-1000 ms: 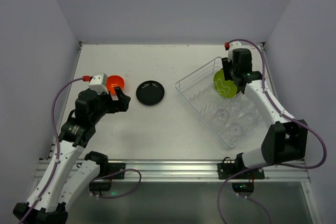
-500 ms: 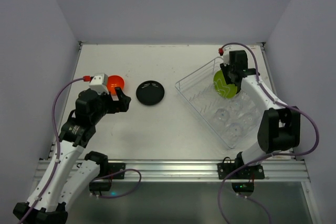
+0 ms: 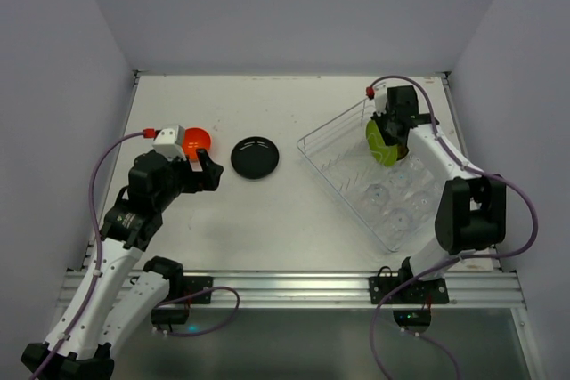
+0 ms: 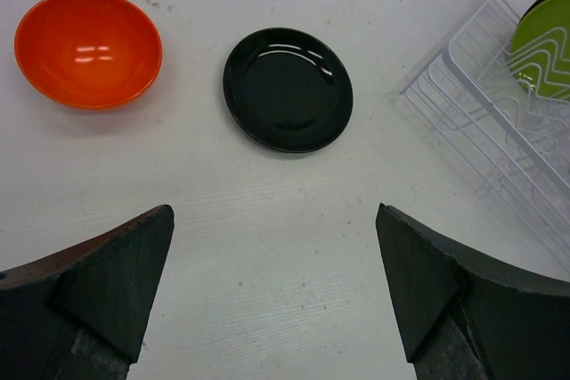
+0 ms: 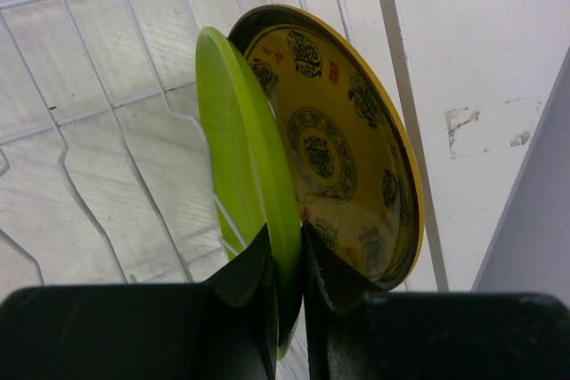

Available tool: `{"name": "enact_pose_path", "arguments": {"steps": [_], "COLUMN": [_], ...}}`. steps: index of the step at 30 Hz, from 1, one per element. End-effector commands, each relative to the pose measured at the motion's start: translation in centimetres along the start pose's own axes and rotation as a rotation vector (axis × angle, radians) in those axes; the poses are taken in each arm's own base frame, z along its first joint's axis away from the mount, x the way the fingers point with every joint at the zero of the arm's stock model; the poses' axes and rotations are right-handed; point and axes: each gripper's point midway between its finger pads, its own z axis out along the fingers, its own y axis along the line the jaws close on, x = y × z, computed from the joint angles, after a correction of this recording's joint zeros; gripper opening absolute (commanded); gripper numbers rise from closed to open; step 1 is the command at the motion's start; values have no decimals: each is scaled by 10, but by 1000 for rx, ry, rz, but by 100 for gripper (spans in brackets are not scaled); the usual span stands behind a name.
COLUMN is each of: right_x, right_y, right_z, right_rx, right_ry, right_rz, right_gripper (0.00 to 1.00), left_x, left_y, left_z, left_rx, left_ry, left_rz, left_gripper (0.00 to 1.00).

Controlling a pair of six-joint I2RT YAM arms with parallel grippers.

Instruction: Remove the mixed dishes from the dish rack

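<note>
The dish rack [image 3: 329,166] is a white wire rack at the right. A lime-green plate [image 3: 379,141] [image 5: 239,149] stands on edge in it, and my right gripper [image 5: 287,251] is shut on its rim. Right behind it stands an olive-yellow patterned plate [image 5: 343,140]. Clear cups [image 3: 399,202] lie in the rack's near end. On the table at the left sit an orange bowl [image 3: 197,141] [image 4: 88,47] and a black plate [image 3: 255,157] [image 4: 288,88]. My left gripper [image 4: 274,295] hangs open above bare table, near the bowl, holding nothing.
The rack [image 4: 499,122] shows at the right edge of the left wrist view. Grey walls close the table on three sides. The right wall [image 5: 534,220] stands close beside the rack's far corner.
My right gripper has closed on the lime-green plate's rim and has moved slightly down and turned. The plate now looks more edge-on from above. The left arm is unchanged.
</note>
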Motion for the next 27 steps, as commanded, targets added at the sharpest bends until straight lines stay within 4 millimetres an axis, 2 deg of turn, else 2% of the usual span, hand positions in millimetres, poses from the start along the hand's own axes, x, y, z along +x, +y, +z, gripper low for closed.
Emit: {"name": "enact_pose_path", "arguments": {"steps": [1, 7, 12, 15, 16, 17, 18, 19, 21, 22, 23, 24, 25, 26, 27], "right_x": [-31, -52, -62, -72, -78, -80, -84, -94, -96, -110, -100, -98, -96, -93, -90], "right_y": [-14, -23, -32, -35, -35, -34, -28, -23, 16, 25, 60, 71, 86, 104, 112], "right_z": [-32, -68, -98, -126, -143, -151, -161, -171, -193, -209, -209, -226, -228, -240, -245], "right_rx": [21, 30, 52, 53, 42, 33, 8, -27, -220, -302, -487, -571, -672, -795, -849], "right_ry": [-107, -201, -241, -298, -347, -372, -406, -472, -573, -668, -647, -687, -687, -678, -666], "right_rz": [8, 2, 57, 158, 240, 293, 340, 379, 473, 499, 546, 565, 620, 600, 615], "right_gripper": [0, 0, 0, 0, 0, 0, 0, 0, 0, 0, 0, 0, 0, 0, 0], "left_x": [-5, -5, -10, -24, -33, -39, -42, -52, -54, -62, -67, -80, -74, -76, -93], "left_y": [-6, -5, -5, -17, -35, -45, -57, -81, -106, -130, -143, -159, -178, -190, -206], "left_z": [-1, -1, -3, -12, -17, -19, -20, -27, -23, -24, -25, -32, -23, -20, -26], "left_rx": [34, 27, 22, 75, 172, 222, 278, 413, 551, 685, 749, 810, 827, 832, 850], "left_ry": [-28, -26, -36, -91, -125, -142, -143, -171, -136, -134, -139, -168, -130, -132, -180], "left_rz": [27, 27, 26, 5, 2, -8, -42, -39, -101, -89, -91, -80, -71, -51, 3], "left_gripper": [100, 100, 100, 100, 100, 100, 100, 100, 100, 100, 100, 100, 100, 100, 100]}}
